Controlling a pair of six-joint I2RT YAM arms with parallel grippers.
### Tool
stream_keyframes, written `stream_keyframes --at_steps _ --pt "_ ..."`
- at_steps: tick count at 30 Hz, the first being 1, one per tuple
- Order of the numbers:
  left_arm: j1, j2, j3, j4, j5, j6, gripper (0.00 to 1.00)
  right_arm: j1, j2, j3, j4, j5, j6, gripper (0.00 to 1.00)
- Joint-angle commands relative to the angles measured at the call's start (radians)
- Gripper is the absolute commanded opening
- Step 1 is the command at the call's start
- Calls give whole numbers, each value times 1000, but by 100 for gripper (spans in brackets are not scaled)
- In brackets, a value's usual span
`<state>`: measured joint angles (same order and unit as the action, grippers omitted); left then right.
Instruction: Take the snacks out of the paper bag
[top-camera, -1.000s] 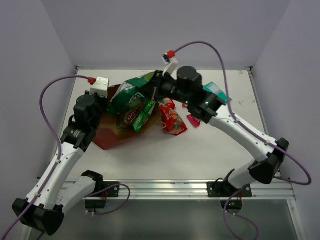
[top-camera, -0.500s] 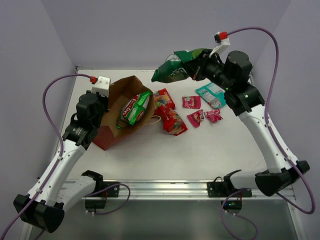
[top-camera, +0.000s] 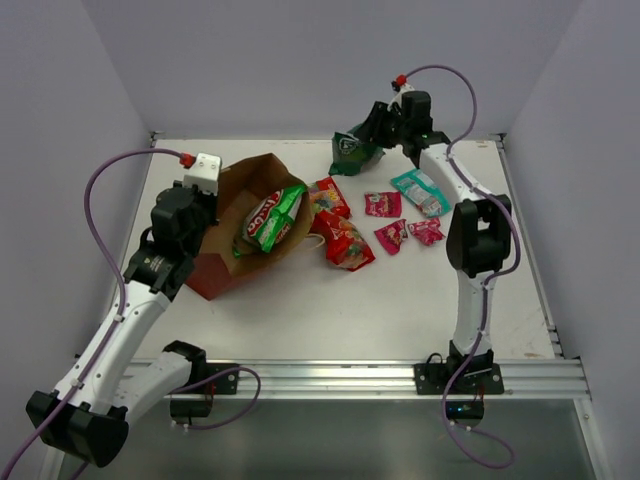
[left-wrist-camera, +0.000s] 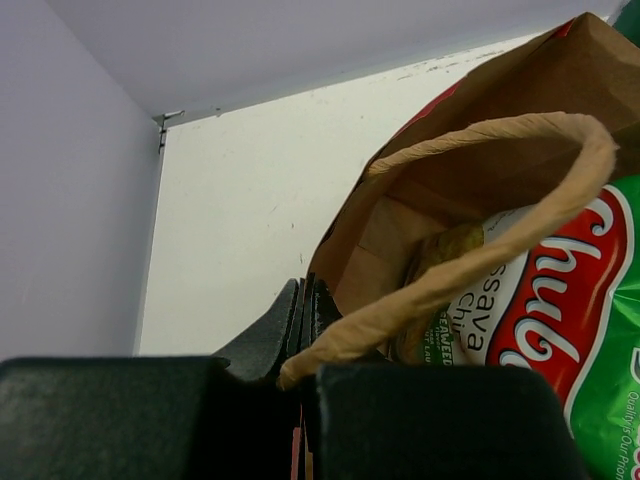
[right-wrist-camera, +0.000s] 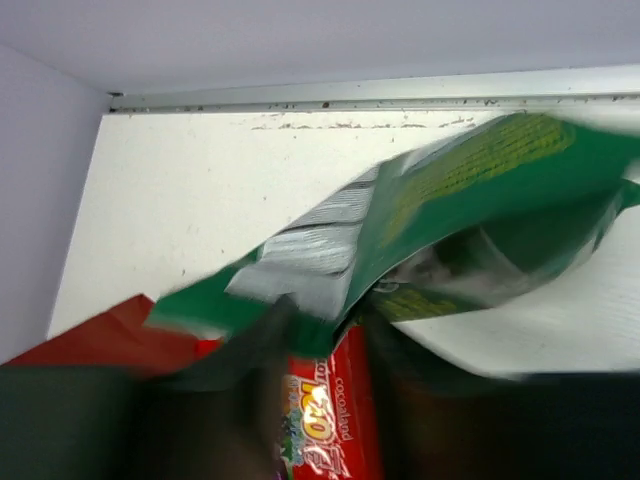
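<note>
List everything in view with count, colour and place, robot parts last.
paper bag: one, brown kraft over red, on its side at table left, mouth open to the right
green-and-white packets: one, maybe two, red logo, in the bag's mouth
red packets: two, on the table just right of the bag's mouth
pink packets: three, small, centre-right
teal packet: one, beside the pink ones, farther right
chip bag: one, green, at the far edge
table: one, white
cables: two, purple, one per arm
left gripper: black, shut on the paper bag's rim
right gripper: black, chip bag between its fingers; grip too blurred to judge
</note>
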<state>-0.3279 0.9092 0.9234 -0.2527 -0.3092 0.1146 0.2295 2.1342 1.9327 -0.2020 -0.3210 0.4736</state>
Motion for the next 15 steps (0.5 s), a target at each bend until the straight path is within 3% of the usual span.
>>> stream_keyframes --at_steps 1,4,5,9,15 --pt "3 -16 15 24 30 -9 0 -22 -4 65 99 -9 -24 54" --pt "4 -18 18 23 48 -12 0 -59 -17 -17 64 29 12 84" --pt "4 -18 20 23 53 -13 0 -65 -32 -38 32 40 19 88" --pt "4 -21 25 20 71 -15 0 -73 -221 -164 -69 205 -3 98" --pt "3 -15 37 15 73 -15 0 -21 -505 -268 -166 220 -6 99"
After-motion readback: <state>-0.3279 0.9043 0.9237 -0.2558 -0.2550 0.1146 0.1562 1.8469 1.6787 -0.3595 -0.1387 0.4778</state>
